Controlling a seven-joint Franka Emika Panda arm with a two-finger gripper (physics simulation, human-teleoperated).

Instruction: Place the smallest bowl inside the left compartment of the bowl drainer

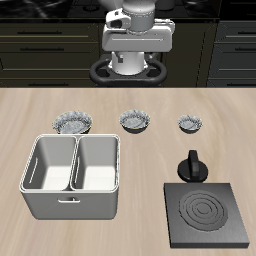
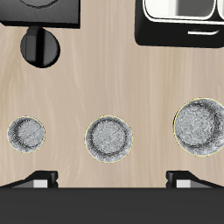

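The smallest bowl is dark with a speckled pale rim. It stands at one end of a row of three bowls, on the stove-plate side, and also shows in the wrist view. The light grey bowl drainer stands near the table's front edge, with both wells empty. Its left compartment is the well farther from the stove plate. My gripper hangs high above the table's back edge, behind the bowls, open and empty. Its fingertips show wide apart in the wrist view.
The mid-sized patterned bowl stands mid-row and the widest bowl behind the drainer. A black square stove plate lies at the front. A black stove knob stands between the plate and the smallest bowl.
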